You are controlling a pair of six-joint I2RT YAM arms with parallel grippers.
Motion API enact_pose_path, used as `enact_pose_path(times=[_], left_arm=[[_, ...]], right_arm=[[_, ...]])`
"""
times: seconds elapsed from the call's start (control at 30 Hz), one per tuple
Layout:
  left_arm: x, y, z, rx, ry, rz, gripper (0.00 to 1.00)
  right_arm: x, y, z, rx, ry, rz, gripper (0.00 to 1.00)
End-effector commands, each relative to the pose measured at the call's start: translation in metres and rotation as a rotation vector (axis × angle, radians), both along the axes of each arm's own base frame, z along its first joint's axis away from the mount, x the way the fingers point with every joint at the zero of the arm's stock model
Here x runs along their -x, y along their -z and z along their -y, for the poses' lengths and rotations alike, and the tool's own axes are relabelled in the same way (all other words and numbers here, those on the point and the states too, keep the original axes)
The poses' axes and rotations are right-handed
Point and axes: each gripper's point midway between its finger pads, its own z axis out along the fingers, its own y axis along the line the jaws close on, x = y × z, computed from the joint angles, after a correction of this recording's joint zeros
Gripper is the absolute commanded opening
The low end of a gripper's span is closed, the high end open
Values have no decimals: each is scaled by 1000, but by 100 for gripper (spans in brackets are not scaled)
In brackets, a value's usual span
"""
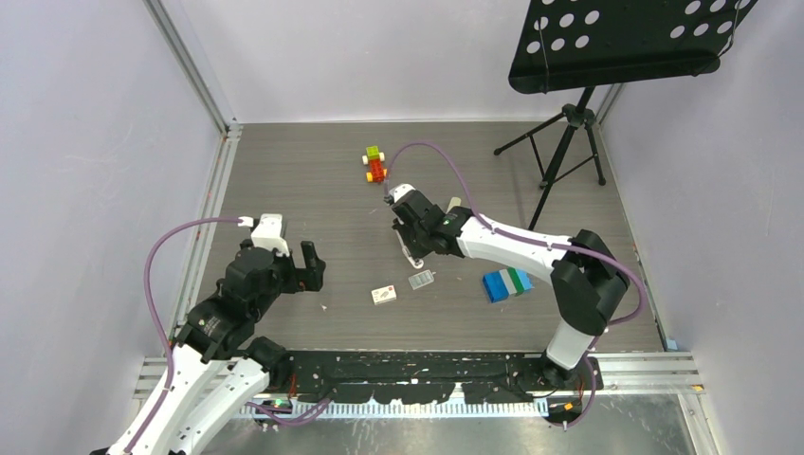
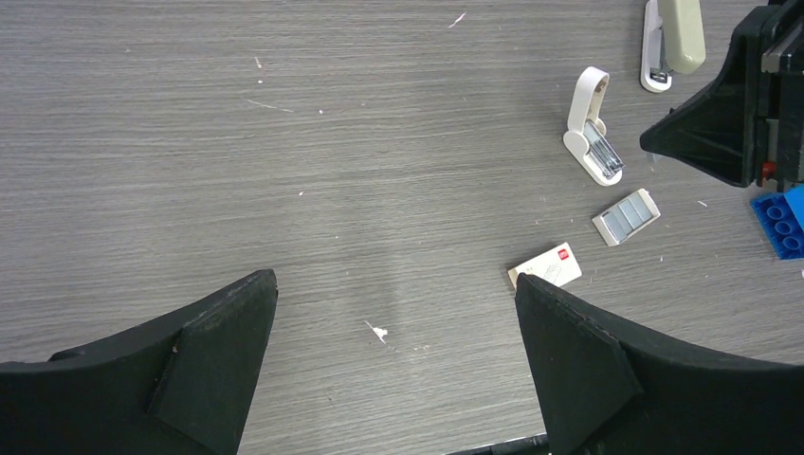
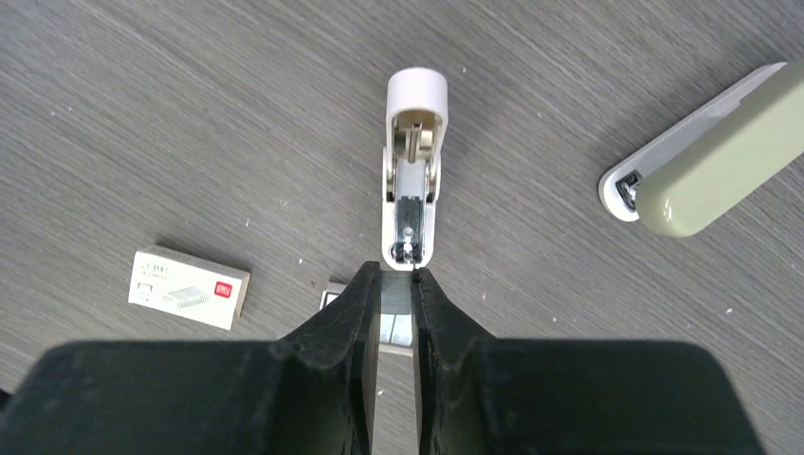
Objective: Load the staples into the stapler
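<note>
Silvery strip of staples (image 3: 396, 303) shows between pads of right claw (image 3: 398, 275), which is nearly shut on it; strip looks held end-on for feeding. Just ahead: stubby white piece (image 3: 414, 142), metal channel exposed, mouth facing tips. Stapler (image 3: 706, 156) lies right, apart, closed, flat on desk (image 3: 142, 114). Carton (image 3: 190, 287) left. Left claw (image 2: 395, 282) gapes wide, empty, hangs well apart.

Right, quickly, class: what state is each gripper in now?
Left gripper: open, holding nothing.
Right gripper: fingers nearly together; they grip a strip of staples.
</note>
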Motion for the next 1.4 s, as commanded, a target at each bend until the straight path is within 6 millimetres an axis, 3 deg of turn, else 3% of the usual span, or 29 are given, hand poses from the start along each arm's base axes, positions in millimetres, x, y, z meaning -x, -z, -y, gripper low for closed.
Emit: enact_pose_path(times=[0.0,0.6,1.37], left_arm=[[-6,-8,3,10,11,42,100],[-8,-6,3,8,12,34,100],[-9,-6,5,20,19,31,100]], right_arm=[[-19,-1,-10,-44,12,53,17],[-30,37,-13,-20,11,6,16],[-23,54,-10,-12,1,-42,16]])
